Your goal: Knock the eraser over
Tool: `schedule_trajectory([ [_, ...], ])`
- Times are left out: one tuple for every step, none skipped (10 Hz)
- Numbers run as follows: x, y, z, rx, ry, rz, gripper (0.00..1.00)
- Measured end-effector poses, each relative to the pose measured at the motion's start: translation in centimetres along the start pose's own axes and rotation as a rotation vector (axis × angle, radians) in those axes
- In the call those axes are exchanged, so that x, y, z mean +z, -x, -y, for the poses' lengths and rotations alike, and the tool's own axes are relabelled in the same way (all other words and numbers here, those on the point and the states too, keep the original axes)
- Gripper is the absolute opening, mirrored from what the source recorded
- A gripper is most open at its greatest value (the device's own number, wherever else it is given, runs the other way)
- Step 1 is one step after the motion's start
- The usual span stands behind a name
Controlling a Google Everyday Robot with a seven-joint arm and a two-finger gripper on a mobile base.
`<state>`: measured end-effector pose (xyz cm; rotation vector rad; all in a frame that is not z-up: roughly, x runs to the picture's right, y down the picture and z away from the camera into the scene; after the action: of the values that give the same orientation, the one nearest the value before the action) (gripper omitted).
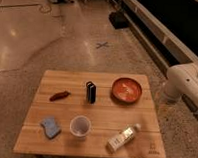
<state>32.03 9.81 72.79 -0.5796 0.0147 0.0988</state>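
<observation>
The eraser [91,91], a small black block with a pale stripe on its edge, stands upright near the middle of the wooden table [67,81]. The white arm [185,82] shows, at the right edge beside the table. The gripper is in view at the arm's end. Nothing touches the eraser.
On the table are a red chili-shaped thing [59,95] left of the eraser, an orange bowl [127,89] to its right, a blue spongy pad [50,127], a white cup [80,126] and a lying bottle [122,137] in front. Speckled floor surrounds the table.
</observation>
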Motion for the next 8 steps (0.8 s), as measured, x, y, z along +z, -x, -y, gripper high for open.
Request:
schedule_trajectory([
  [0.1,0.0,-0.1,0.0,0.002,0.001,0.63],
  [0.2,0.2,-0.1,-0.006,0.0,0.001,0.63],
  [0.5,1.2,0.1,-0.037,-0.01,-0.003,0.63],
  [0.8,2.7,0.2,-0.07,-0.017,-0.003,0.63],
  [1.1,4.5,0.3,-0.097,-0.022,-0.007,0.63],
  [1.5,6.9,0.4,-0.132,-0.03,-0.01,0.63],
  [2.0,8.8,0.5,-0.169,-0.04,-0.011,0.63],
  [2.3,9.6,0.5,-0.187,-0.048,-0.011,0.63],
])
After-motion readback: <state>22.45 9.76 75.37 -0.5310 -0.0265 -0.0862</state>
